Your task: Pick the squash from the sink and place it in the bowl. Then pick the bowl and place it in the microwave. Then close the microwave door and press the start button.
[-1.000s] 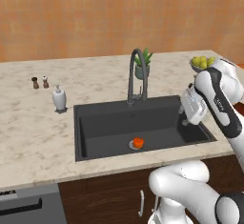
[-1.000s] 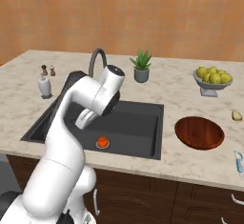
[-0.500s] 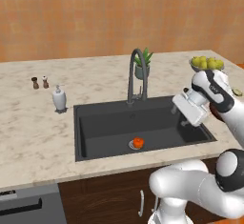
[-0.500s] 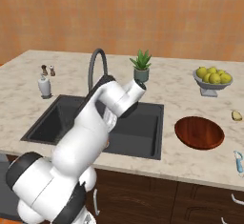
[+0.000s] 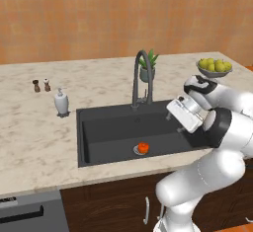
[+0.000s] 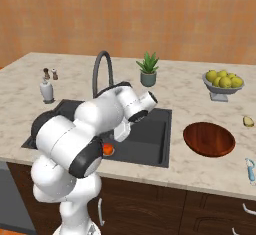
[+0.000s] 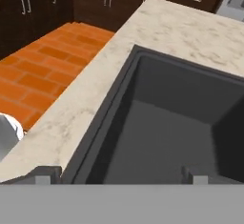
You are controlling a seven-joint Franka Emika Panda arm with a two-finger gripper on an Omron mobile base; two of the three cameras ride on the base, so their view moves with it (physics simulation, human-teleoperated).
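Observation:
The small orange-red squash (image 5: 143, 148) sits on the drain near the front of the dark grey sink (image 5: 108, 127). From the right base it peeks out beside my arm (image 6: 107, 149). My gripper (image 5: 185, 124) (image 6: 120, 135) hangs over the sink's right half, to the right of the squash and apart from it. In the hand view its fingertips (image 7: 47, 173) stand wide apart, open, with nothing between them, looking into the sink basin (image 7: 167, 137). The reddish-brown bowl (image 6: 209, 139) rests on the counter right of the sink. The microwave and its door are out of view.
An arched grey faucet (image 5: 141, 78) and a potted plant (image 5: 148, 67) stand behind the sink. A grey dish of yellow-green fruit (image 5: 215, 67) is at back right. A soap dispenser (image 5: 61, 101) and two shakers (image 5: 41, 85) stand on the left counter.
My arm has folded lower and the hand has moved left from the sink's right rim to above the basin. The squash and bowl have stayed put.

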